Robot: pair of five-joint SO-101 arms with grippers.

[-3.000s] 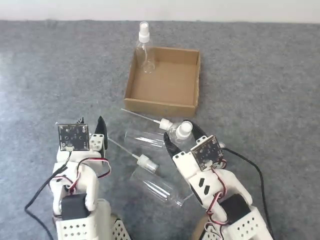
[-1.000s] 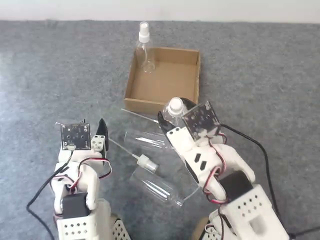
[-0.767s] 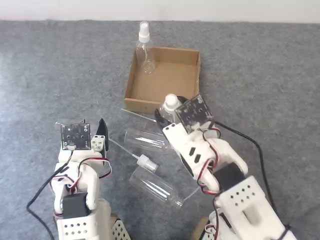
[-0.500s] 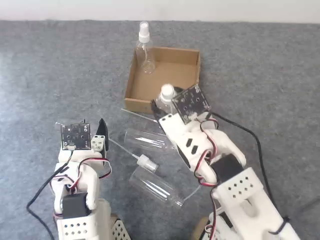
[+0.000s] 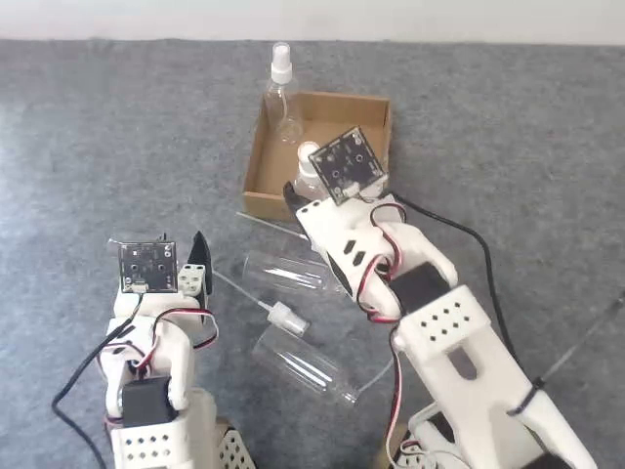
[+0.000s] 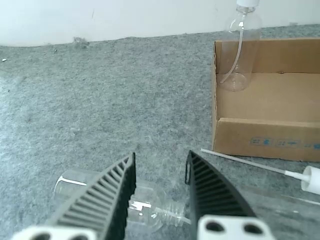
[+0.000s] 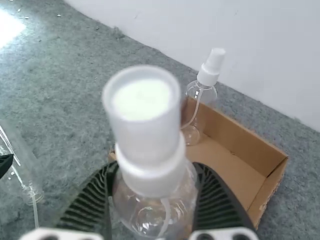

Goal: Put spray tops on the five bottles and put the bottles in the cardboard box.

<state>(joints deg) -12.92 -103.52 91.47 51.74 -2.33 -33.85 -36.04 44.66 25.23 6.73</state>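
Observation:
My right gripper point(image 5: 309, 191) is shut on a clear bottle point(image 5: 311, 174) with a white spray top, holding it upright over the near left part of the cardboard box point(image 5: 337, 191). In the right wrist view the held bottle point(image 7: 150, 165) stands between the jaws of the right gripper point(image 7: 152, 200). Another capped bottle point(image 5: 282, 98) stands in the box's far left corner. Two uncapped bottles point(image 5: 283, 272) point(image 5: 312, 366) lie on the carpet, with a loose spray top point(image 5: 288, 318) between them. My left gripper point(image 5: 197, 262) is open, low over a lying bottle point(image 6: 150, 210).
A second loose spray top point(image 6: 312, 179) lies in front of the box point(image 6: 270, 135), its thin tube point(image 5: 269, 227) pointing left. The grey carpet point(image 5: 98, 147) spreads out on both sides of the box. A white wall runs behind it.
The right arm has carried the capped bottle away from the carpet, forward and slightly left, from in front of the box to over its near wall. The left arm has stayed still.

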